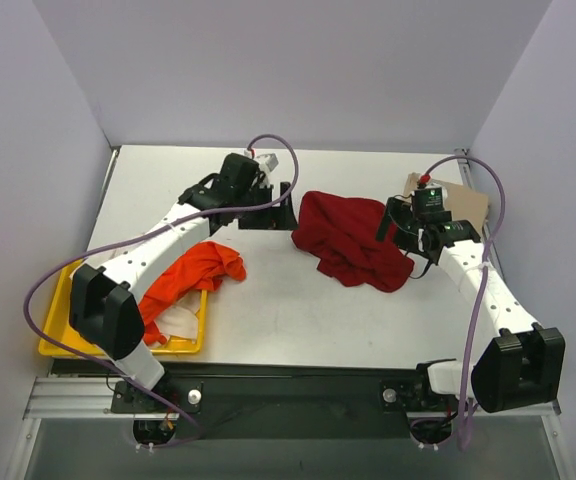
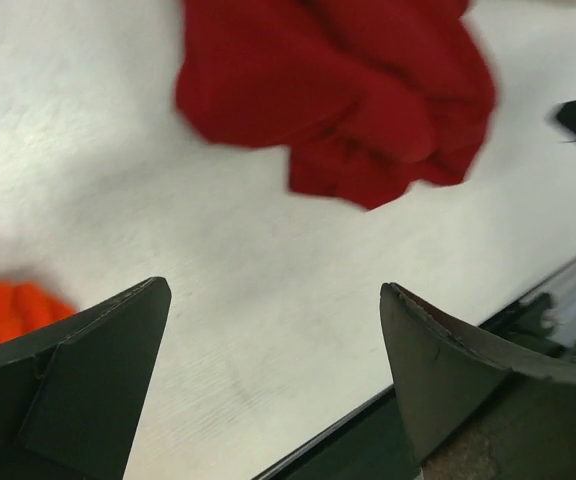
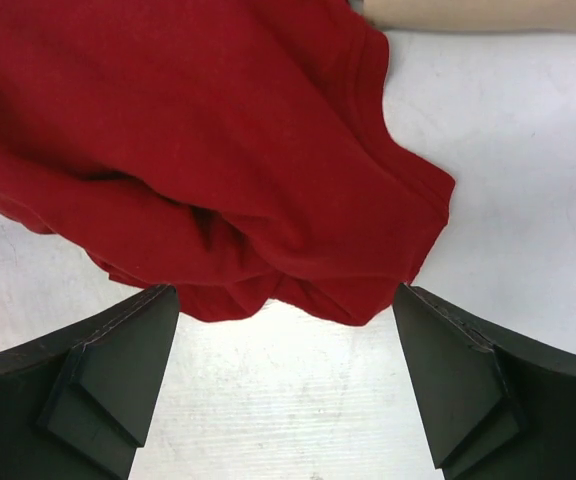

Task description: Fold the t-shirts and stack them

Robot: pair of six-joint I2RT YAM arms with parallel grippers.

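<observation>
The dark red t-shirt (image 1: 348, 238) lies crumpled on the white table, right of centre. My left gripper (image 1: 273, 212) is open and empty just left of it; in the left wrist view (image 2: 273, 300) the red shirt (image 2: 348, 90) lies ahead of the jaws, apart from them. My right gripper (image 1: 400, 232) is open and empty at the shirt's right edge; in the right wrist view (image 3: 283, 300) the red cloth (image 3: 198, 150) reaches to just in front of the fingertips. The orange t-shirt (image 1: 193, 275) spills out of the tray. A tan piece of cardboard (image 1: 465, 200) lies at the back right. No blue shirt shows.
The yellow tray (image 1: 56, 345) stands at the front left edge with a pale white cloth (image 1: 178, 322) in it. The orange cloth shows at the left in the left wrist view (image 2: 8, 310). Grey walls enclose the table on three sides.
</observation>
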